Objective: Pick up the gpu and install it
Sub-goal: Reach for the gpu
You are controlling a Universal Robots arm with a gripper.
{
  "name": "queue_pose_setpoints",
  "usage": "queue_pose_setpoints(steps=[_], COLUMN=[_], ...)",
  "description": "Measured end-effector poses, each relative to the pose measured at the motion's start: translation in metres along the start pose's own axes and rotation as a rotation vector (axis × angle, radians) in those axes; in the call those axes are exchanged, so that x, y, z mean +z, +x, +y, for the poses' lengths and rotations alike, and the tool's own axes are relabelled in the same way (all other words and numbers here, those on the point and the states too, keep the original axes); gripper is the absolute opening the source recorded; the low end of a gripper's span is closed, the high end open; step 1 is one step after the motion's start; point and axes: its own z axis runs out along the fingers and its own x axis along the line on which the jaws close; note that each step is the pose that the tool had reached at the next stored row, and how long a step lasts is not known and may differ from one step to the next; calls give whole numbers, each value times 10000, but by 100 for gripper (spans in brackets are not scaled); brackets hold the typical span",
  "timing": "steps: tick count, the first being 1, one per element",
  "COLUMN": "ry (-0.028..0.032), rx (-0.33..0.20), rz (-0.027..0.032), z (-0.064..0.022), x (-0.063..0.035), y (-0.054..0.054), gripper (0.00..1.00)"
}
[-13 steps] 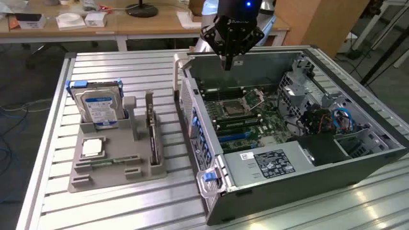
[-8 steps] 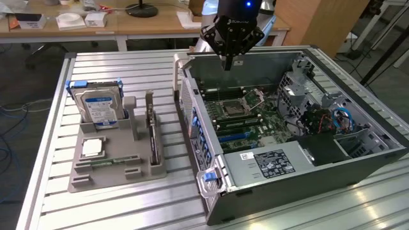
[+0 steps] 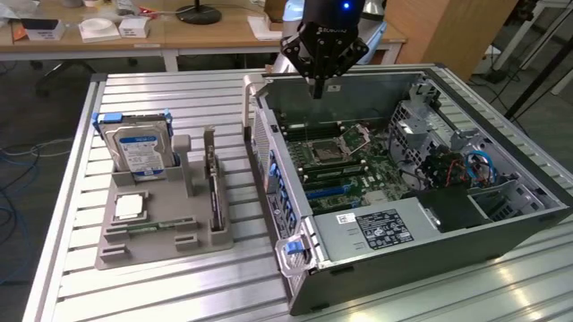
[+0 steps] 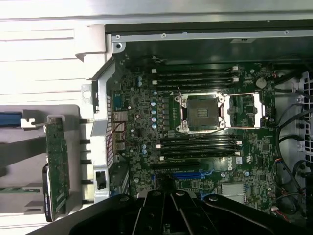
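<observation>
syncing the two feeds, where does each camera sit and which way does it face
Exterior view: off the arm, looking down on the open computer case and the gpu in its holder; the shut gripper hangs over the case.
Wrist view: on the wrist, looking down into the case past the gripper.
Shared: case, gpu, gripper.

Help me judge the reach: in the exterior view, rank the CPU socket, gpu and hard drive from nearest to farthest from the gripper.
From the gripper, shut above the open case:
1. CPU socket, inside the case, beneath the gripper.
2. gpu, standing in the grey holder outside the case, toward the exterior view's left.
3. hard drive, farther left in the same holder.
</observation>
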Motion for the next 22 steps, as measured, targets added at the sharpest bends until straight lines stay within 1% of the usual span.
queue_pose_setpoints(steps=[9,15,18,22], ry=[1,0,0,0], rx=[-1,0,-1,0], rz=[0,-1,0,0], z=[-9,-20,-24,-31], x=[1,2,2,2], y=[107,243,291,389], gripper=[11,11,11,11])
